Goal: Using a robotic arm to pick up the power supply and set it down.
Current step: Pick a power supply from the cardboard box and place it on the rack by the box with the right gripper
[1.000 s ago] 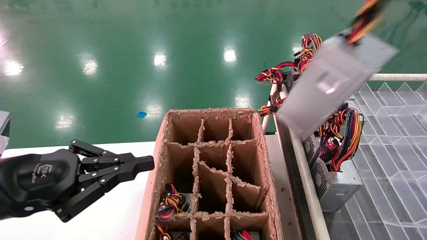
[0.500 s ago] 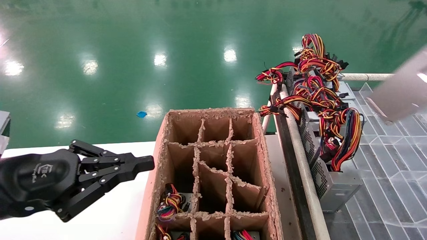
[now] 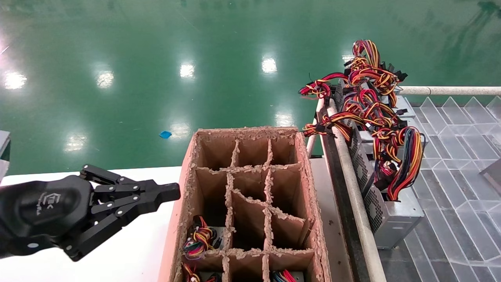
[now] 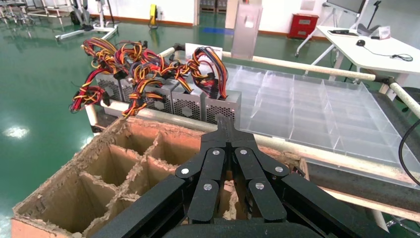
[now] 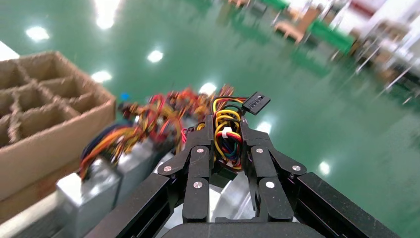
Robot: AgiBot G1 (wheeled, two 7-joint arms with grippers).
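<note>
I see the carton [image 3: 250, 203] in the middle, its near cells holding wired units. A row of supplies [image 3: 385, 188] stands in the tray [image 3: 450, 164] on the right. My left gripper [image 3: 172, 192] hangs left of the carton, fingers pressed together. My right gripper [image 5: 227, 144] pinches the wires [image 5: 225, 131] of a power supply [image 3: 494, 174], probably the grey corner at the right edge

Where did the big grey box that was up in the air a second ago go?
The power supply swung away toward the robot's right and down; only its corner shows at the head view's right edge now. The right gripper is clamped on its wire bundle. The left gripper stayed shut beside the cardboard box, and the row of power supplies on the rack did not move.
</note>
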